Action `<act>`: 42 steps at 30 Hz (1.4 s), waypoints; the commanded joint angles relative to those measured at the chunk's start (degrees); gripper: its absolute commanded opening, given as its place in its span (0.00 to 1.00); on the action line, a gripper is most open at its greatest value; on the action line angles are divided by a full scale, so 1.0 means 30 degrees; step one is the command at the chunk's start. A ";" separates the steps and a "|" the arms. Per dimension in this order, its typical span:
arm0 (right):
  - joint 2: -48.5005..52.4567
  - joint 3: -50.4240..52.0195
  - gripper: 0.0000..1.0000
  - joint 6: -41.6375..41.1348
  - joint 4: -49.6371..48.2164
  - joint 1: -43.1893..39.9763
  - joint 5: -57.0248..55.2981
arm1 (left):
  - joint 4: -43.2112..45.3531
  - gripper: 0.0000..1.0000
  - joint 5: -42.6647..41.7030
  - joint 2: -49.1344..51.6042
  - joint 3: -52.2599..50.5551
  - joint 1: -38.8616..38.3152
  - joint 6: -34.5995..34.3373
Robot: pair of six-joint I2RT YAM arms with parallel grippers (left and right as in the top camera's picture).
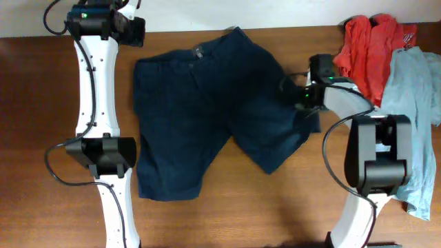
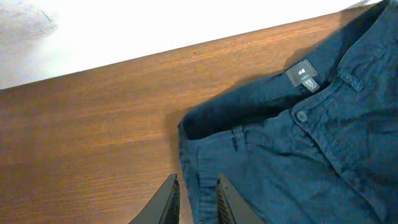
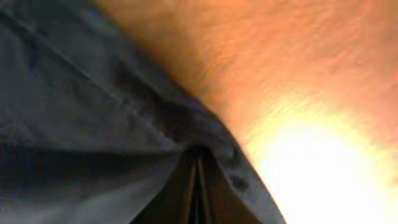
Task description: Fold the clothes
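Overhead: shorts (image 1: 200,117) lie spread flat mid-table (image 1: 275,207), waistband at the far edge. Left gripper (image 1: 140,32) is at the waistband's left corner, right gripper (image 1: 288,88) on the right leg's outer edge. Red garment (image 1: 368,48) and pale shirt (image 1: 413,103) are piled far right.
Left wrist: I see the left gripper (image 2: 196,202) with fingers slightly apart, gripping nothing, over the shorts' (image 2: 298,162) waistband corner.
Right wrist: right gripper (image 3: 198,186) is pinched together on a fold of the shorts (image 3: 81,112).
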State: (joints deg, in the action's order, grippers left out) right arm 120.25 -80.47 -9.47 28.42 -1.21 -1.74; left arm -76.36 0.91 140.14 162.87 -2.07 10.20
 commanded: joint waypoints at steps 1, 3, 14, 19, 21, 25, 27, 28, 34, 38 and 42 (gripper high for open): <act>0.0794 0.0233 0.06 0.1938 -0.1137 -0.1042 -0.1115 | -0.0007 0.21 0.0124 -0.0270 0.0197 0.0117 -0.0109; 0.0794 -0.0015 0.06 0.2120 -0.1275 -0.1319 -0.0605 | 0.0000 0.21 0.0124 -0.0270 0.0197 0.0117 -0.0109; 0.0430 -1.2160 0.25 0.2033 1.0178 -0.0685 0.4787 | 0.0729 0.21 0.0138 -0.0270 0.0197 0.0124 -0.0087; 0.0430 -1.7209 0.32 0.2106 1.4994 0.0867 0.5027 | 0.0670 0.20 0.0124 -0.0270 0.0197 0.0124 -0.0080; 0.0408 -1.8440 0.34 0.2098 1.6276 0.1545 0.5034 | 0.0219 0.20 0.0124 -0.0284 0.0197 0.0124 -0.0095; 0.0138 -2.0087 0.36 0.1945 1.8331 0.2820 0.5107 | -0.1042 0.25 0.0131 -0.0918 0.0197 0.0138 -0.0270; -0.0277 -2.0349 0.37 0.1843 1.9183 0.3344 0.5195 | -0.1581 0.33 0.0138 -0.1661 0.0197 0.0291 -0.0772; -0.0481 -2.0371 0.37 0.1690 1.9547 0.3555 0.5268 | -0.1749 0.37 0.0138 -0.2011 0.0197 0.0408 -0.1115; -0.1472 -2.0363 0.34 0.0444 2.2345 0.4976 0.5544 | -0.2594 0.51 -0.0306 -0.4153 0.0197 0.1821 -0.3410; -0.1501 -2.0043 0.32 -0.0051 2.2972 0.6630 0.5814 | -0.2943 0.55 -0.0372 -0.4277 0.0175 0.2441 -0.3111; -0.1494 -1.8899 0.32 -0.0889 2.2615 0.8743 0.5880 | -0.2965 0.55 -0.0372 -0.4197 -0.0109 0.2790 -0.3118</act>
State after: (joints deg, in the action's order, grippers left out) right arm 116.84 -139.61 -9.32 96.79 20.53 14.57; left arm -84.88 0.67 126.58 163.13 6.17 1.83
